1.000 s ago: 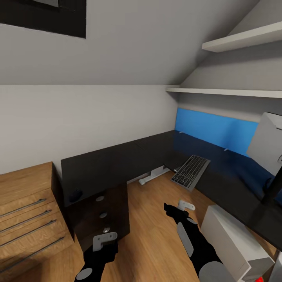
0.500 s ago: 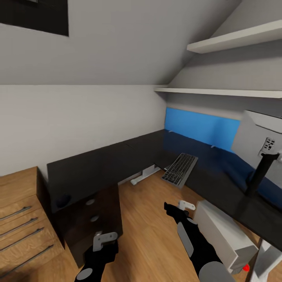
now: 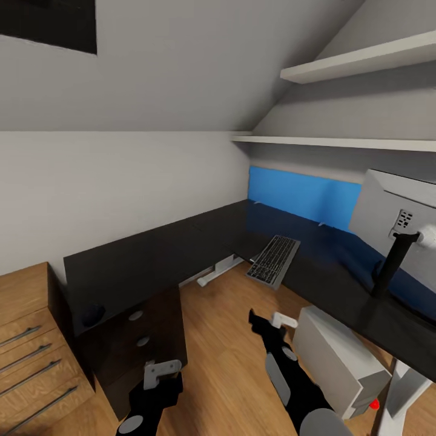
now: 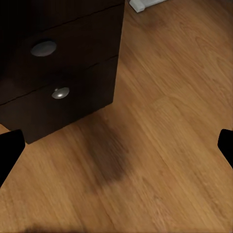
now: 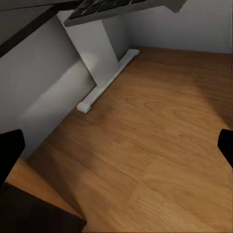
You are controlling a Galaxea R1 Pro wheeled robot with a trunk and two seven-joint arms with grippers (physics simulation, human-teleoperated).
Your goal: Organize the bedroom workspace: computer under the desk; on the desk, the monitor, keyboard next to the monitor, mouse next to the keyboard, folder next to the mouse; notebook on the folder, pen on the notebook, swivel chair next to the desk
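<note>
At nine o'clock in the head view stands a wooden cabinet, and just beside it the drawer unit under the desk. The mouse sits on the desktop near that end, at about eight o'clock. It looks small, light and smooth, so it may slip; a pinch across its sides would suit it best.

The left gripper hangs low at seven o'clock over bare floor, and the left wrist view shows its dark fingertips wide apart with nothing between them. The right gripper hovers at five o'clock, likewise spread and empty, its tips parted above the floorboards near the desk's white leg.

The keyboard lies at the centre, at the inner corner of the desk with one end seeming to jut past the edge. It is stiff, flat and fairly light; a grip on a long edge should hold it, though it could tip.

At three o'clock the monitor stands on the desk, its pale back showing; it looks top-heavy and is best left alone. Below it, at four o'clock, the computer rests on the floor under the desk, bulky and probably heavy.
</note>
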